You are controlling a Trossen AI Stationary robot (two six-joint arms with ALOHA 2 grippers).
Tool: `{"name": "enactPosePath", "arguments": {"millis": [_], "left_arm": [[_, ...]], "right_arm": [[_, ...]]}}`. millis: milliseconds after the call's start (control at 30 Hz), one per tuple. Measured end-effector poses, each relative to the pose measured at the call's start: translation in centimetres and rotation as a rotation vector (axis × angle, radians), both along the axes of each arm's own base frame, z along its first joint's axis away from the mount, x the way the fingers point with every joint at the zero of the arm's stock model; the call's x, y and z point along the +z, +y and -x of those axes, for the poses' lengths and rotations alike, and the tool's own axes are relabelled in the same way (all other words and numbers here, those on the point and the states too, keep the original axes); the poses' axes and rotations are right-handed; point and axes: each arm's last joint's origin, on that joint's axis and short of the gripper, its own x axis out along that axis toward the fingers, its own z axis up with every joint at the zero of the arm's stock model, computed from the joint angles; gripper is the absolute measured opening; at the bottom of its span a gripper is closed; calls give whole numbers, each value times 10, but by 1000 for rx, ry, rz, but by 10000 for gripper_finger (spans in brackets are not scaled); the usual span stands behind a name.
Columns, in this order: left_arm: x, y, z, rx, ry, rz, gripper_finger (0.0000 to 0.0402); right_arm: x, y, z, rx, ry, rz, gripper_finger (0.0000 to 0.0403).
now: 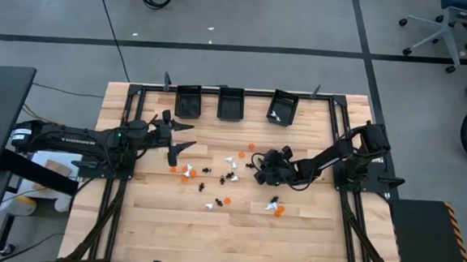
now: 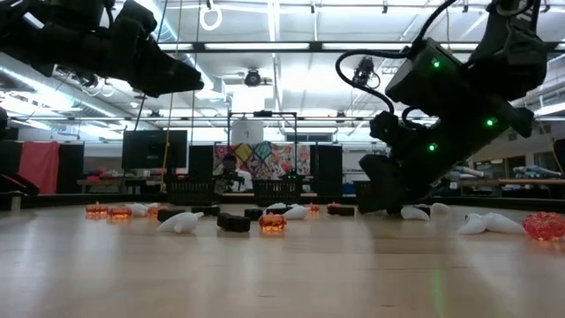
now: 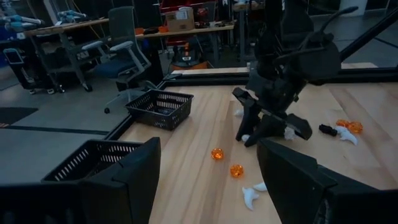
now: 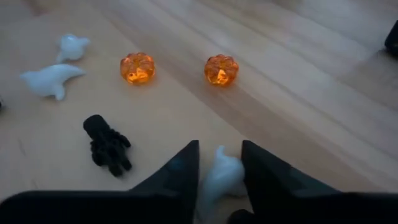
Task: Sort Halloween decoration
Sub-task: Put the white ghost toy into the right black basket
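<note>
The Halloween decoration lies scattered over the middle of the wooden table (image 1: 236,229) as tiny trinkets: orange pumpkins (image 4: 137,67) (image 4: 221,69), black spiders (image 4: 107,145) and white ghosts (image 4: 53,79). My right gripper (image 4: 219,149) (image 1: 260,172) is low over the table's middle, shut on one white ghost (image 4: 219,177). My left gripper (image 1: 186,138) (image 3: 211,186) hovers open above the table's left part, with nothing between its fingers. My right gripper pinches the white ghost by its two sides (image 4: 214,167) between its two fingers. The fingers slant down at it from the table's right side. The ghost's lower part is hidden behind the fingers, and I cannot tell whether it is off the wood.
Three small black bins (image 1: 188,101) (image 1: 232,104) (image 1: 284,107) stand in a row along the far edge; the right one holds white trinkets. More trinkets (image 1: 228,200) (image 1: 276,207) lie nearer the front. A black frame (image 1: 220,89) borders the table.
</note>
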Motion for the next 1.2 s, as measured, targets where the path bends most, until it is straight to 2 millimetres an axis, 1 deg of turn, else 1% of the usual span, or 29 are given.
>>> {"name": "enactPosePath", "arguments": {"millis": [100, 167, 267, 400, 600, 800, 967, 1067, 1200], "left_arm": [[0, 0, 0, 0, 1, -4, 254], [0, 0, 0, 0, 1, -4, 254], [0, 0, 0, 0, -1, -5, 254], [1, 0, 0, -1, -9, -19, 254], [1, 0, 0, -1, -2, -19, 254], [1, 0, 0, -1, -3, -18, 254], [1, 0, 0, -1, -2, -18, 254], [1, 0, 0, -1, -3, -18, 254], [1, 0, 0, -1, -3, -18, 254]], "right_arm": [[0, 2, 1, 6, 9, 0, 84], [1, 3, 1, 21, 15, 6, 71], [4, 3, 1, 52, 22, -9, 71], [11, 3, 3, 100, 32, -48, 82], [23, -1, 5, 161, 52, -79, 80], [36, -13, 4, 182, 13, -135, 78], [48, -25, 4, 167, -16, -112, 78], [57, -37, 5, 144, -38, -89, 78], [67, -61, 8, 88, -55, -49, 78]]}}
